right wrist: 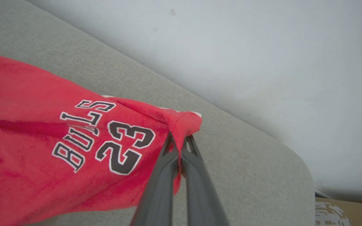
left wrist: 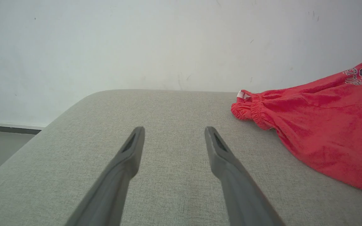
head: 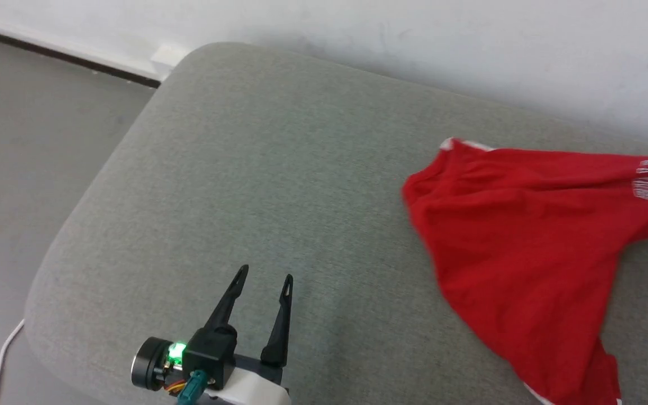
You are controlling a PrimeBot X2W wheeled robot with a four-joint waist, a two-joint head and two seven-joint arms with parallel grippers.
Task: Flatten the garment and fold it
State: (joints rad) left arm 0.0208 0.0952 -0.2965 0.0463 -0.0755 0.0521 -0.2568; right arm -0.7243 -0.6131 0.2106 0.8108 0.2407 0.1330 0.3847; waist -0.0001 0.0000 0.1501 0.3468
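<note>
Fabric of the red Bulls shorts (right wrist: 42, 141) is bunching inside the clamped right gripper (right wrist: 179, 138); the left gripper (head: 266, 275) is pointing far, spread, empty.

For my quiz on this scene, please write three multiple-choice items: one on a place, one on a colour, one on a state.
1. Where do the shorts lie?
A) on the left end of the cushion
B) on the cushion, to the right
C) on the floor

2. What colour are the digits 23?
A) black, edged white
B) yellow
C) blue

3. How is the left hand?
A) shut on the shorts
B) open, empty
C) shut on a cable

Answers:
1 B, the head view shows them to the right of the left hand.
2 A, the right wrist view shows the print close up.
3 B, its fingers stand apart over bare cushion.
</note>
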